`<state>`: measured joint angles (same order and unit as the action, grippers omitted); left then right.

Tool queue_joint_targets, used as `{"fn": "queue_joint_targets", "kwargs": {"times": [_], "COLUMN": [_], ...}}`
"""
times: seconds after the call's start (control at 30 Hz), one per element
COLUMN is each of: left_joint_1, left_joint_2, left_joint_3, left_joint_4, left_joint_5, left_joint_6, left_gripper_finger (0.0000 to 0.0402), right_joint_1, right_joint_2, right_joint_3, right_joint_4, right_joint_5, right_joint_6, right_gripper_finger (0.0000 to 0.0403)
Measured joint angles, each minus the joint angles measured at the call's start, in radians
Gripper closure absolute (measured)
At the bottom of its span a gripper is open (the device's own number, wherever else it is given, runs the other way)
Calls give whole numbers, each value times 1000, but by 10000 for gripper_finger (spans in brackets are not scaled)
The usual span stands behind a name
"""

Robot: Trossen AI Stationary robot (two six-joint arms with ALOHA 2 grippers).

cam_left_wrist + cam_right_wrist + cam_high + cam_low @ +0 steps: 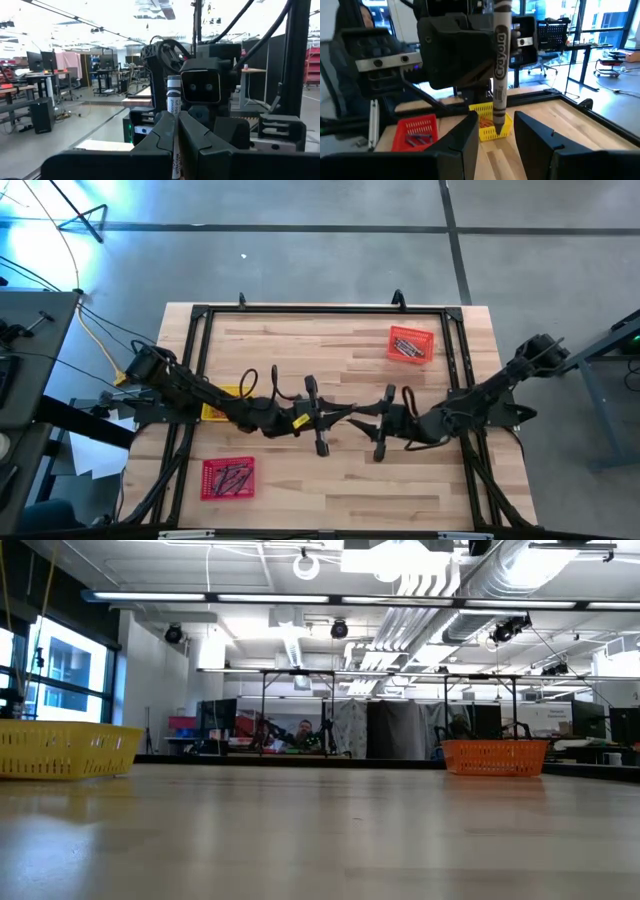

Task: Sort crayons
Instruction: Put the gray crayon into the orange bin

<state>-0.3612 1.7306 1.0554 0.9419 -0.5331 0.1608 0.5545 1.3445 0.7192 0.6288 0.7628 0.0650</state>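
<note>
A grey crayon [499, 60] stands upright above the middle of the table, and my left gripper [338, 418] is shut on it. My right gripper [362, 420] faces the left one, open; its two fingers [470, 137] stand on either side of the crayon's lower tip [495, 131] and touch nothing. A red tray [228, 478] at the near left holds several crayons. The yellow tray [492, 122] lies partly under my left arm with orange crayons in it. The orange tray [411, 344] sits at the far right. My left gripper pinches the crayon's paper-wrapped shaft [173, 107] between its two shut fingers [162, 132]. The fingers come in about level from the table's left and lie across the crayon. The crayon stands upright, its tip pointing down, lifted clear of the table.
A black frame [200, 330] runs around the wooden table top [300, 350]. The low view shows only the yellow tray [60, 750] and the orange tray [495, 755], with neither gripper in it. Bare wood lies at the near right.
</note>
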Motion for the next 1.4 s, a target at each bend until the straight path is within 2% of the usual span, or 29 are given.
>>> {"fn": "queue_joint_targets", "kwargs": {"times": [0.27,0.5,0.6,0.77,0.9,1.03,1.27,1.4], "left_joint_1": [-1,-15,-19,-19,-19,-20,-20,-23], "left_joint_2": [0,0,0,0,0,-2,-2,-2], "left_joint_3": [0,0,0,0,0,1,1,1], "left_joint_4": [-2,-13,-21,-27,-29,-48,-91,-90], "left_joint_5": [38,41,39,34,29,17,-5,-36], "left_joint_6": [-27,-26,-26,-26,-36,-17,114,140], "left_gripper_finger": [401,401,401,401,398,379,322,288], "right_joint_1": [-16,-39,-43,-43,-43,-43,-44,-45], "right_joint_2": [75,95,95,95,95,95,67,-10], "right_joint_3": [98,118,118,118,118,118,118,118], "right_joint_4": [-56,-57,-55,-58,-60,-64,-88,-265], "right_joint_5": [0,0,-1,-4,-4,-3,15,126], "right_joint_6": [-57,-63,-65,-66,-40,-39,-36,12], "right_gripper_finger": [284,288,312,390,394,397,400,400]}}
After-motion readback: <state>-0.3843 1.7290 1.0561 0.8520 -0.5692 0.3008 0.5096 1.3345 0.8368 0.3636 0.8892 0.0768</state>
